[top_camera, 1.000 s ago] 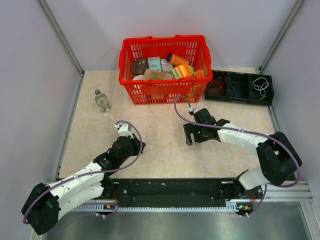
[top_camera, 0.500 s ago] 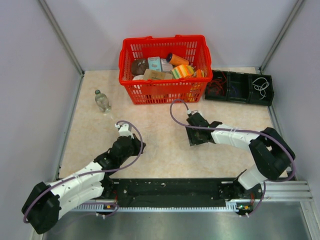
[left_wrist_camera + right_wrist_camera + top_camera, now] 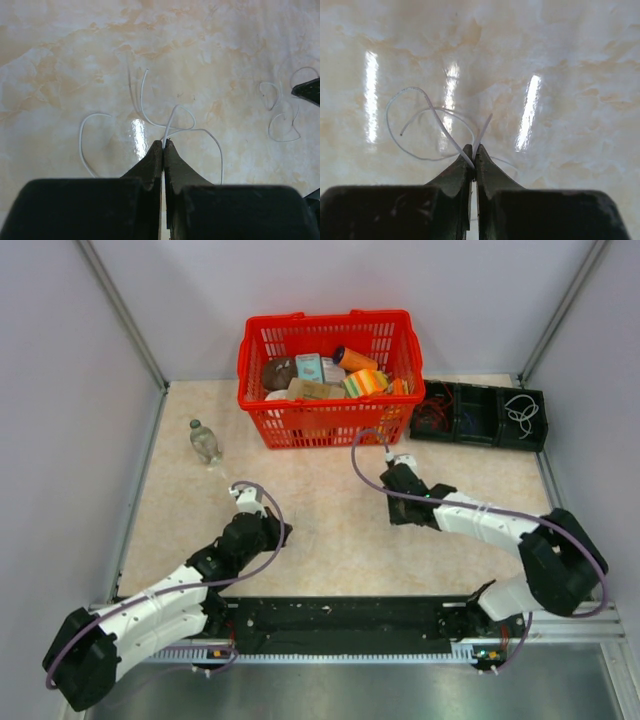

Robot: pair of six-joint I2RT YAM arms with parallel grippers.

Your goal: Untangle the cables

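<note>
Pinching cables (image 3: 169,123), seen only wrist-side

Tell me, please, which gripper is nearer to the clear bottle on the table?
Left. The left gripper is on the near side and slightly right of the clear bottle; the right gripper is much farther right, in front of the red basket.
</note>
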